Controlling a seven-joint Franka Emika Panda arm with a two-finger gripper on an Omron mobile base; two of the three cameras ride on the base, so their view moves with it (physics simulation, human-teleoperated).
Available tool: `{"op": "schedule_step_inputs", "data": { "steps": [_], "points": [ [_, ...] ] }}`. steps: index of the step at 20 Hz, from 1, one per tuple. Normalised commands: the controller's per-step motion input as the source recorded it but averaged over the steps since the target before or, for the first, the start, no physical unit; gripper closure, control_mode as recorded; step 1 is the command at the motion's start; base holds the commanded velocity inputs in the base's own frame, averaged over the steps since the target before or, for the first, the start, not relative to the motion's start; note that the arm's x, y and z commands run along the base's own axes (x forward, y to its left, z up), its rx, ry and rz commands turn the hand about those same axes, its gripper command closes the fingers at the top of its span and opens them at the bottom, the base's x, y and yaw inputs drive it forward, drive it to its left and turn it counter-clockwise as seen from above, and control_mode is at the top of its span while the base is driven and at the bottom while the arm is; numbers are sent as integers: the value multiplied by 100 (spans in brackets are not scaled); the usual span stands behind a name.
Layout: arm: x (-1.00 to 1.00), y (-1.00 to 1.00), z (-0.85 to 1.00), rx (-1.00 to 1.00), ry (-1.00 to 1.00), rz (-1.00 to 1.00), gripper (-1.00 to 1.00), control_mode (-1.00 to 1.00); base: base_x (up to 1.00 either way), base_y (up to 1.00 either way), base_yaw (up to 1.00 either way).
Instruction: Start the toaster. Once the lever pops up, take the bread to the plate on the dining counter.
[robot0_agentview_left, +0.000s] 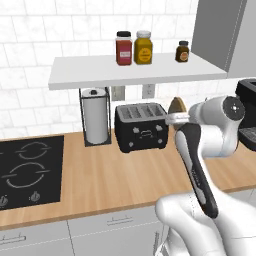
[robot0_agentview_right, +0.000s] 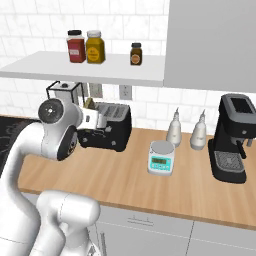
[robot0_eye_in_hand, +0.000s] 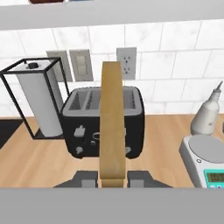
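The black four-slot toaster (robot0_agentview_left: 141, 126) (robot0_agentview_right: 107, 127) (robot0_eye_in_hand: 87, 127) stands on the wooden wall counter against the tiled wall. My gripper (robot0_agentview_left: 175, 118) (robot0_agentview_right: 98, 118) (robot0_eye_in_hand: 112, 177) hovers just right of the toaster at about its top height, shut on the brown bread (robot0_agentview_left: 177, 104) (robot0_agentview_right: 90, 103) (robot0_eye_in_hand: 112, 122). In the hand view the slice stands edge-on between the two fingers, in front of the toaster, whose slots look empty. The plate and the dining counter are out of view.
A paper towel roll in a black wire frame (robot0_agentview_left: 95, 116) (robot0_eye_in_hand: 39, 103) stands left of the toaster, with a stove top (robot0_agentview_left: 27, 170) beyond. A shelf (robot0_agentview_left: 135, 70) with jars hangs overhead. To the right are a scale (robot0_agentview_right: 161, 157), two bottles (robot0_agentview_right: 174, 127) and a coffee machine (robot0_agentview_right: 235, 137).
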Motion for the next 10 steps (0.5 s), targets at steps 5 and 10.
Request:
{"op": "schedule_step_inputs", "data": {
  "steps": [5, 10],
  "points": [
    [-99, 8, 37, 0, 4, 0, 100, -100, 0, 0, 0],
    [-90, 1, 4, 0, 3, 0, 100, -100, 0, 0, 0]
  ]
}}
